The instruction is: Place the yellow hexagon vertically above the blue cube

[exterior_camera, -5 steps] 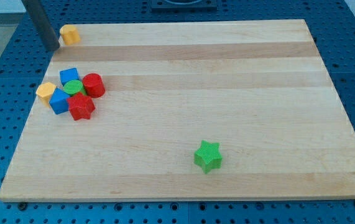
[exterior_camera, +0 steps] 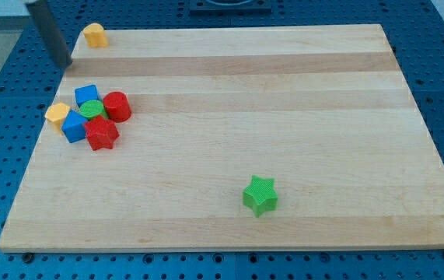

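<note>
heart near the top edge, nearly lined up

the yellow heart [exterior_camera: 93, 35] sits at the desk's [exterior_camera: 284, 155] top-left corner, above the blue cube [exterior_camera: 86, 96]. my tip [exterior_camera: 66, 64] rests just left-below it, apart. no fingers here, nothing grasped. a slight leftward nudge may remain.

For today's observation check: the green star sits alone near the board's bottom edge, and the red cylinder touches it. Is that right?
Not quite. The green star does sit alone near the bottom edge, but the red cylinder is far away in the cluster at the view's left, as the camera view shows.
</note>
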Controlling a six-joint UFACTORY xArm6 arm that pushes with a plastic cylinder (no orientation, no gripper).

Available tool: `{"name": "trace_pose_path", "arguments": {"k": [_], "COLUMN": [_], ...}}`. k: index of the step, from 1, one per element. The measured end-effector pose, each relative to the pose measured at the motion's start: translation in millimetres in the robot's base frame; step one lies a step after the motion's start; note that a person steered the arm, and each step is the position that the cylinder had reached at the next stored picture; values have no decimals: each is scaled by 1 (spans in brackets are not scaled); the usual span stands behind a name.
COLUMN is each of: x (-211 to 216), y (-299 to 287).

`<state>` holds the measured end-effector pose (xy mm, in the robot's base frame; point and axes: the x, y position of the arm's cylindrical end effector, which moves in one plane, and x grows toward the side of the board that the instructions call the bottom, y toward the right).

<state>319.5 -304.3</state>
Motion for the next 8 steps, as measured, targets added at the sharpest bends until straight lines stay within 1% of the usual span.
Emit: {"name": "trace_pose_path", "arguments": {"k": [1, 2, 3, 4, 5, 6, 8], "x": [92, 117, 137, 141, 122, 120, 117], "y": [0, 0, 15, 52, 38, 13, 10]}}
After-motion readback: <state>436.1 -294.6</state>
